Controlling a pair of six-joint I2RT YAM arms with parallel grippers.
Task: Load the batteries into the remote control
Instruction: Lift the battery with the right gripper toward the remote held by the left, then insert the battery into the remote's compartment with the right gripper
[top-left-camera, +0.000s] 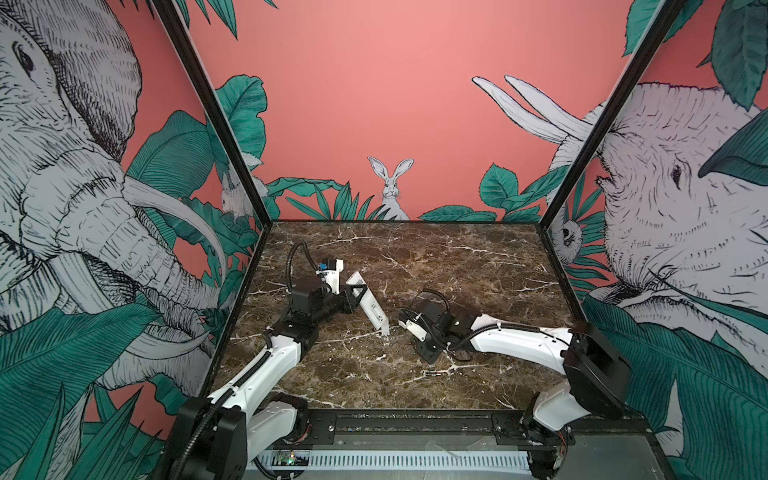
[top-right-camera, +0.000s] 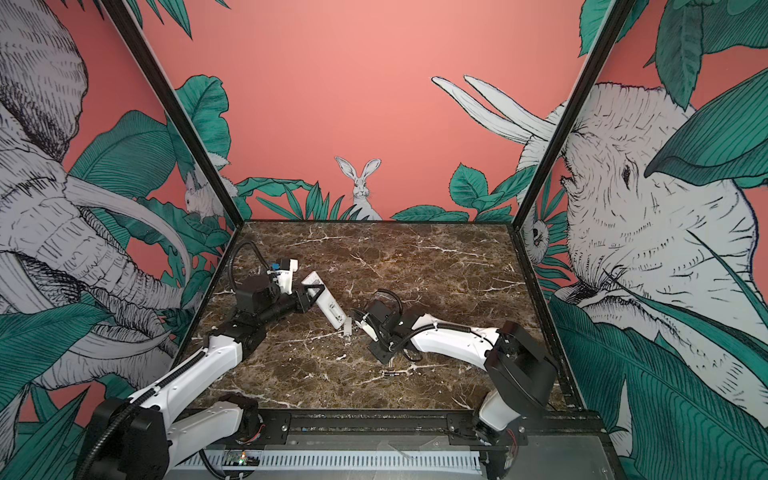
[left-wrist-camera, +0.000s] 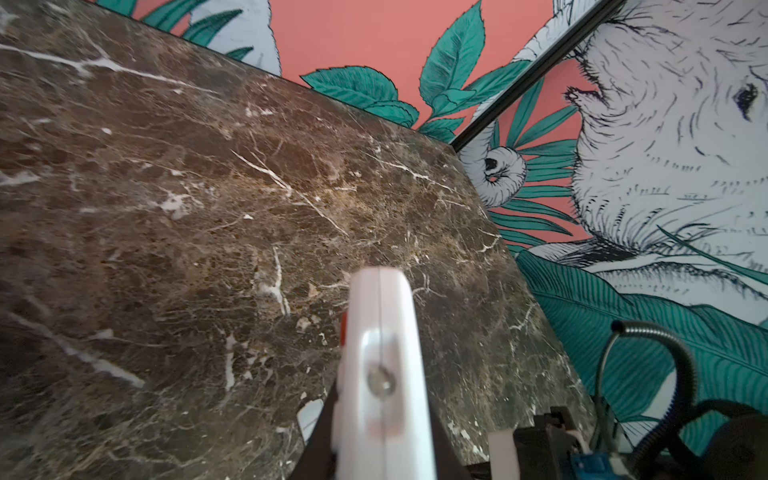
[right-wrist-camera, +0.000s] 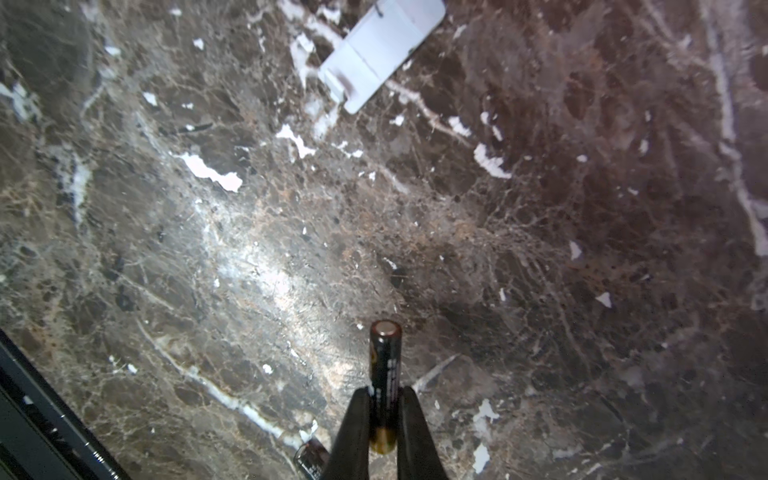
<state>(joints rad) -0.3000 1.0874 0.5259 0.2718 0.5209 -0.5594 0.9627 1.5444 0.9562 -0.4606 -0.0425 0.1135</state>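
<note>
left fingers (left-wrist-camera: 322, 451) closed tight on the remote control (left-wrist-camera: 384, 316); right fingers (right-wrist-camera: 353, 432) pinch a battery (right-wrist-camera: 385, 365), spare battery (right-wrist-camera: 309, 459) just beside them.

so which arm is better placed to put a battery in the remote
Right. The right pincer grips a battery near the remote control, which the left pincer holds tilted.
</note>
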